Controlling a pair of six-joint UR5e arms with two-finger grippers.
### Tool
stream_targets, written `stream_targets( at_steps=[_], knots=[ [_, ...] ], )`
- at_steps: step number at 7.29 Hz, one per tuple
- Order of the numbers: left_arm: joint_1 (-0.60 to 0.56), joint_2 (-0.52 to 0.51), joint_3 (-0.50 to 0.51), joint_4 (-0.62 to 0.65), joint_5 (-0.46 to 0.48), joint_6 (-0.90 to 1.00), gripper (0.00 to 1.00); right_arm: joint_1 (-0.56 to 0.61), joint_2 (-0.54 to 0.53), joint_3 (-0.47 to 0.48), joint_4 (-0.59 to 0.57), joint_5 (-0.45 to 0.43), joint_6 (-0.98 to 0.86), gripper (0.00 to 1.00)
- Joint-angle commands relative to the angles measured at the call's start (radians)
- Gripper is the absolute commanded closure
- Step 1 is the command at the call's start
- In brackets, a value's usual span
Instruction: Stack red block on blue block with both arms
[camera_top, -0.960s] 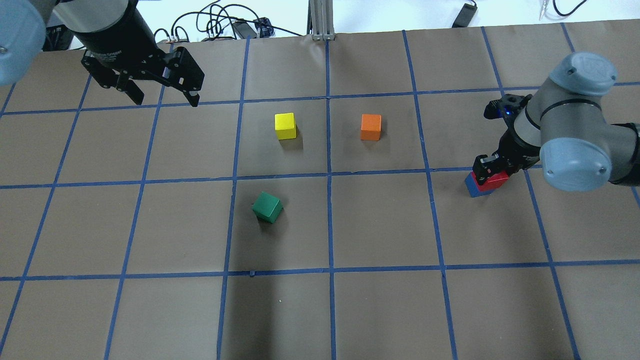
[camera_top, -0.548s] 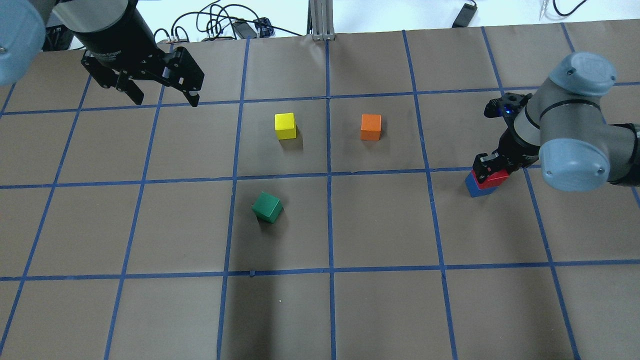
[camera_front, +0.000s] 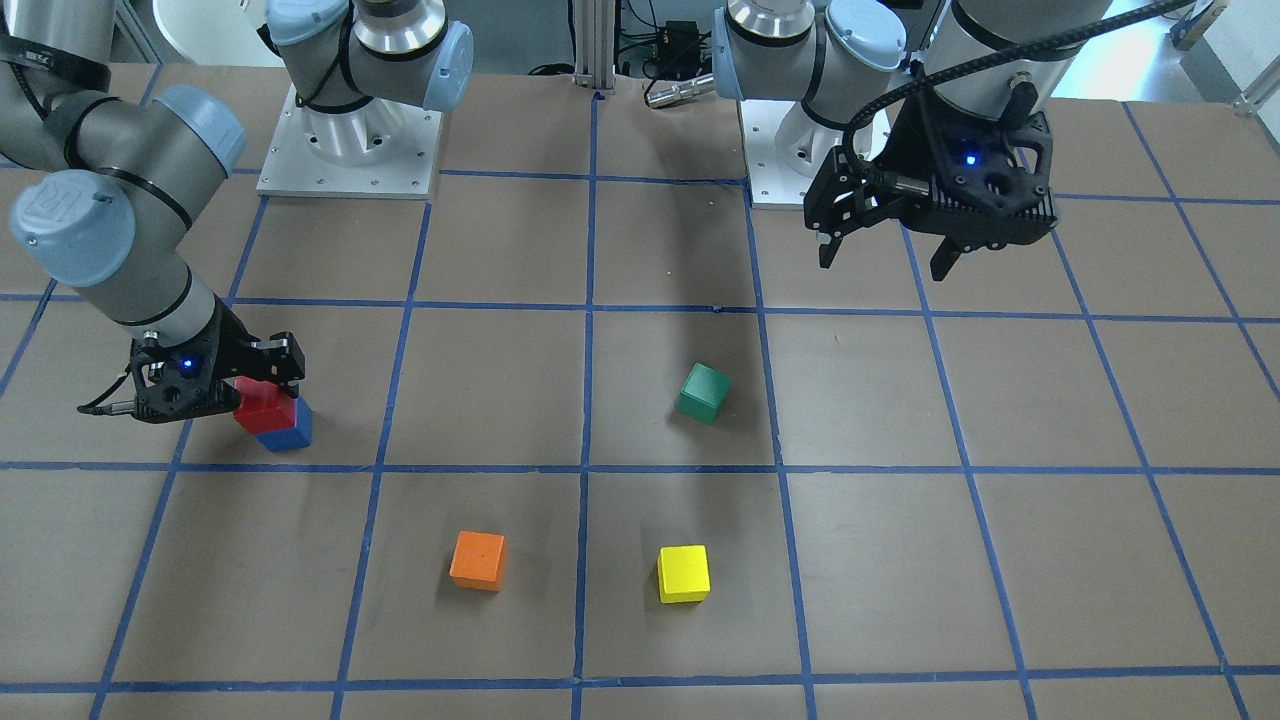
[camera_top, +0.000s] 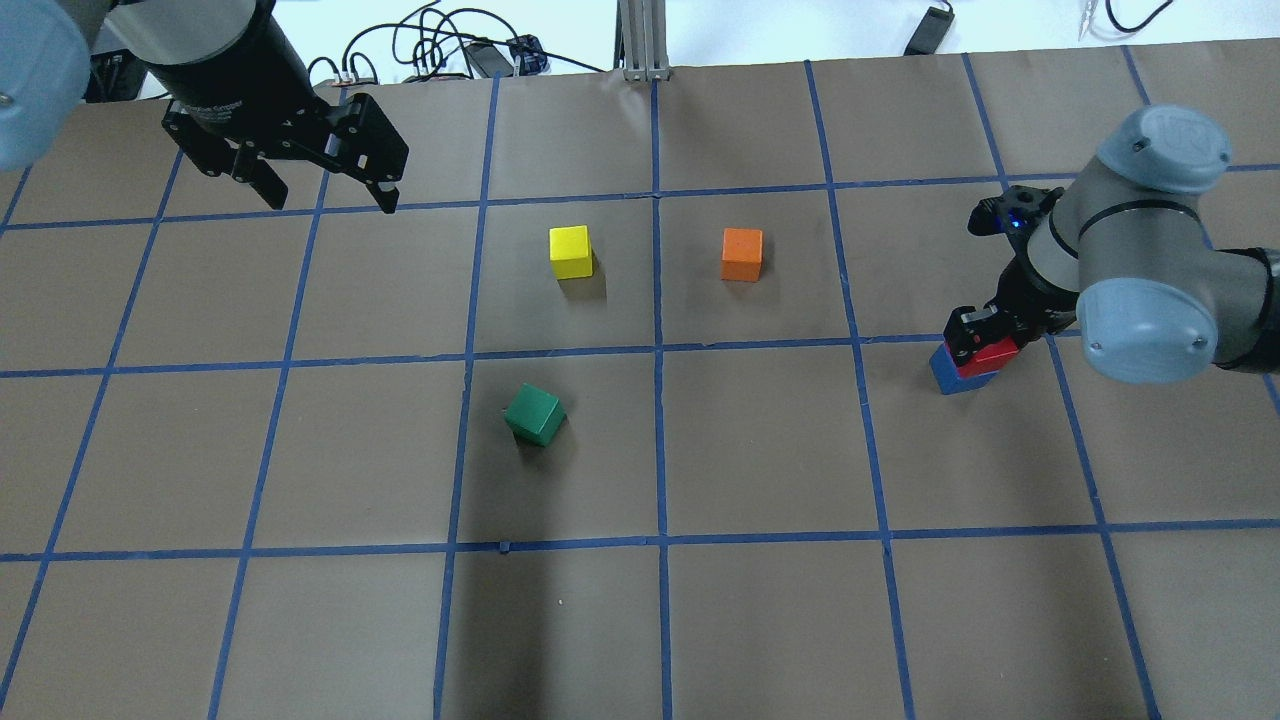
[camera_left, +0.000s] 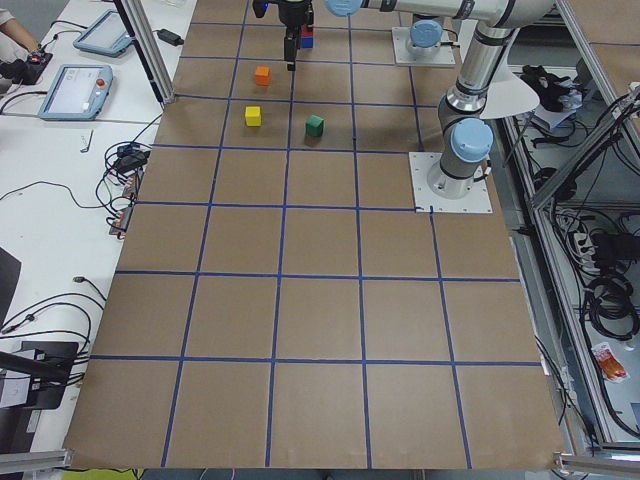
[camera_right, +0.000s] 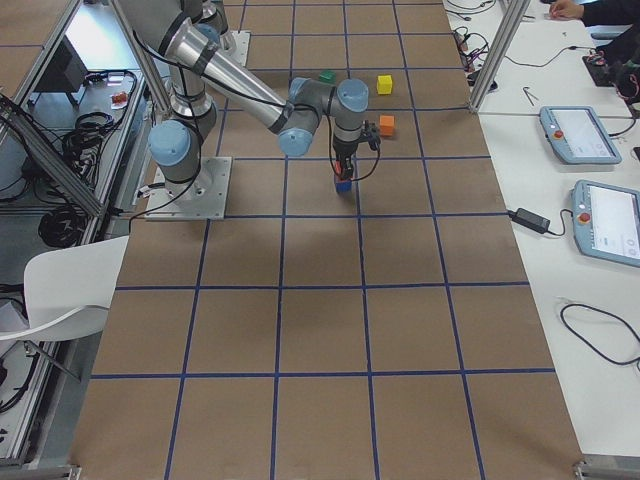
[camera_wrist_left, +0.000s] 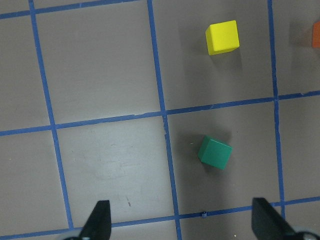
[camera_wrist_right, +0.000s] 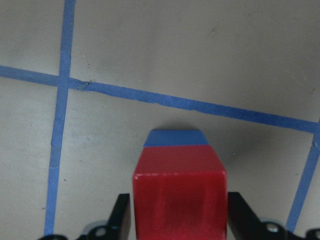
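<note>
Red block (camera_wrist_right: 179, 200) sits on top of the blue block (camera_wrist_right: 175, 137) on the surface (camera_top: 760, 450), between the opening right fingers (camera_wrist_right: 122, 217). The left fingers (camera_wrist_left: 100, 220) are spread wide and hover well apart from both blocks.

- Left arm (camera_top: 210, 50): held high, wrist pointing straight down.
- Left gripper (camera_top: 330, 200): jaws spread wide, its fingers (camera_wrist_left: 100, 222) well apart.
- Right arm (camera_top: 1100, 240): elbow bent, forearm reaching low, wrist tilted downward.
- Right gripper (camera_top: 980, 345): down low, jaws opening around two opposite sides of the red block (camera_wrist_right: 179, 195).
</note>
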Motion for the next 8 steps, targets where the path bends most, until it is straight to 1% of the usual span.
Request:
stream_targets(
  at_steps=[1, 2, 3, 4, 5, 6, 7, 8],
  knots=[
    [0.000, 0.001, 0.002, 0.000, 0.000, 0.000, 0.00, 0.000, 0.000, -0.002, 0.001, -0.001, 0.000, 0.00],
    [0.000, -0.001, 0.002, 0.000, 0.000, -0.001, 0.00, 0.000, -0.004, -0.014, 0.007, -0.009, 0.001, 0.00],
    [0.000, -0.001, 0.002, 0.000, 0.000, -0.001, 0.00, 0.002, -0.018, -0.046, 0.024, -0.012, 0.009, 0.00],
    [0.000, -0.001, 0.002, 0.000, 0.000, -0.001, 0.00, 0.003, -0.024, -0.120, 0.137, -0.012, 0.024, 0.00],
    [0.000, -0.002, 0.002, 0.000, 0.000, -0.001, 0.00, 0.005, -0.041, -0.234, 0.316, -0.012, 0.031, 0.00],
    [0.000, -0.001, 0.002, 0.000, 0.000, 0.000, 0.00, 0.009, -0.056, -0.344, 0.489, -0.011, 0.096, 0.00],
    [0.000, -0.002, 0.002, 0.000, 0.000, -0.001, 0.00, 0.024, -0.079, -0.421, 0.609, -0.001, 0.168, 0.00],
    [0.000, -0.001, 0.002, 0.000, 0.000, -0.001, 0.00, 0.061, -0.116, -0.448, 0.671, -0.003, 0.198, 0.00]
  ],
)
